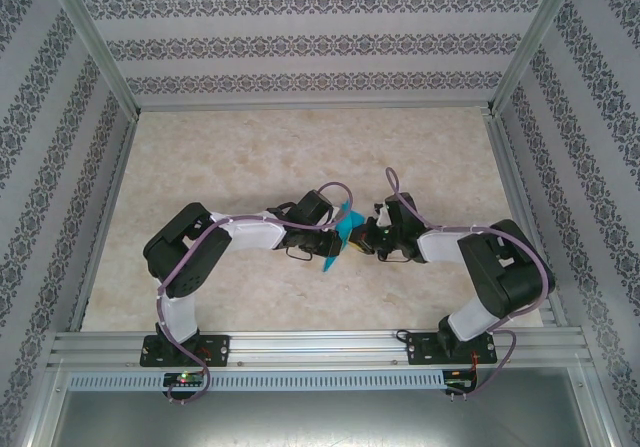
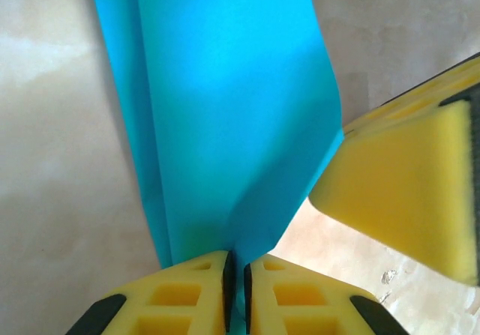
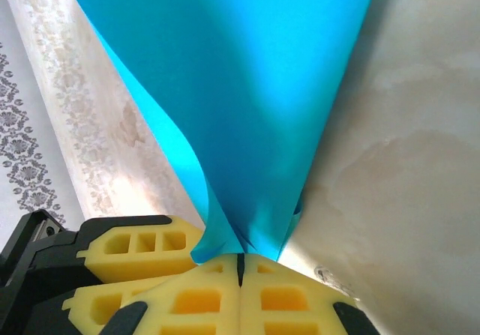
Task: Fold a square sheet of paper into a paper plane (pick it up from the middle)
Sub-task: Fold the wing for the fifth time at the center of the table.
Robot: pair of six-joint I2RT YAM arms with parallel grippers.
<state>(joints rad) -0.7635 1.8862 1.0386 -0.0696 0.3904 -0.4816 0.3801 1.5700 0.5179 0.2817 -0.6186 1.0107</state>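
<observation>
Soft, even white light fills the overhead view, with only faint shadows lying on the beige table [image 1: 250, 147]. Close up, the folded turquoise paper [image 2: 225, 110] shows a pale sheen toward 12 o'clock; the right gripper's yellow finger [image 2: 405, 192] at 3 o'clock looks blurred.

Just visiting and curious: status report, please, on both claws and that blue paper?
Left gripper part open around the blue paper. Right gripper shut on it. Paper creased, held by the right gripper only. No obstacle seen.
</observation>
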